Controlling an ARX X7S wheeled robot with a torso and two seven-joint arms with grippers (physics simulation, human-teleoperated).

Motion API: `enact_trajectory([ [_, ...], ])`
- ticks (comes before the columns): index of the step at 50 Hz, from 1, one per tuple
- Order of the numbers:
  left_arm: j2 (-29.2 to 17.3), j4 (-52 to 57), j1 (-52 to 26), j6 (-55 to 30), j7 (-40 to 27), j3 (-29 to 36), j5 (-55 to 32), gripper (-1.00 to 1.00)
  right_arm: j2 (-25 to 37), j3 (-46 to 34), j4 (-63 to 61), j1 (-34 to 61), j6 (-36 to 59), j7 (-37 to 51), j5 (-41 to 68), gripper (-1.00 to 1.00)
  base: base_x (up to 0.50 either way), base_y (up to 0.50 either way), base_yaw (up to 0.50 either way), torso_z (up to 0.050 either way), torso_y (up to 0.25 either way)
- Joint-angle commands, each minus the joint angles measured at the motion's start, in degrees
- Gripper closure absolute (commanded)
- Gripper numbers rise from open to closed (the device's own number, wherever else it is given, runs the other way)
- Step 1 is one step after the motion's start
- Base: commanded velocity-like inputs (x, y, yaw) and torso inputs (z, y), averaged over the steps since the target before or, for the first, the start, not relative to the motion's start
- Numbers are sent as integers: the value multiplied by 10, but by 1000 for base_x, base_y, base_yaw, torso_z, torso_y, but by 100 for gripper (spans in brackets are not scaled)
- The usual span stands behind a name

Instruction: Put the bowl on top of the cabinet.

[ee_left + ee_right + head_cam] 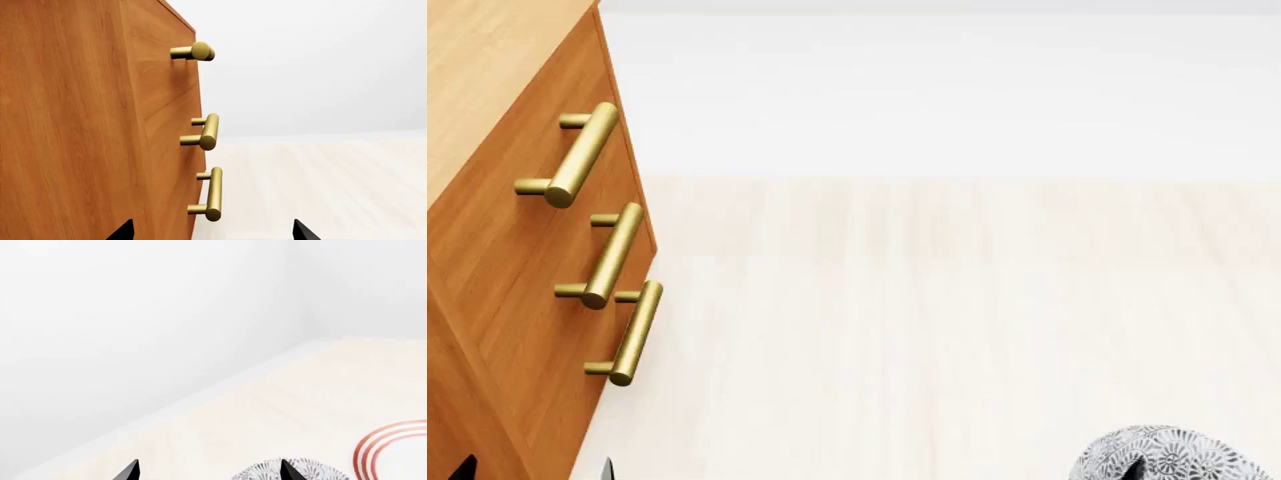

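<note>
Looking down from my head, I see the bowl (pixel 1169 455) low at my right on the pale floor (pixel 961 330), well apart from the cabinet (pixel 507 290) at my left, whose three brass handles (pixel 614 255) face the open floor. My right gripper (pixel 210 471) shows two black fingertips spread wide, one tip overlapping the bowl (pixel 263 472); whether it touches I cannot tell. A red-ringed plate (pixel 393 452) lies near. My left gripper (pixel 212 231) hangs wide open beside the cabinet (pixel 80 125).
</note>
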Motion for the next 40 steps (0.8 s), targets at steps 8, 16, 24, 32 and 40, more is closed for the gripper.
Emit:
enact_trajectory([
  [8,-4,-2,-2,1,-6,4,-2,-100,-12,79,23,-12,-45,-11,140,-100,0,0,0,0,0],
  [16,-6,-1,-2,1,-8,5,-3,-100,-12,88,28,-10,-43,0,161,-100,0,0,0,0,0],
  [24,-7,-2,-3,1,-10,6,-5,-100,-12,97,28,-12,-42,13,173,-100,0,0,0,0,0],
  [32,-9,-3,-4,0,-12,7,-7,-100,-10,103,28,-14,-40,22,190,-100,0,0,0,0,0],
  [40,-10,-5,-7,0,-13,9,-9,-100,-11,107,30,-16,-42,27,204,-100,0,0,0,0,0],
])
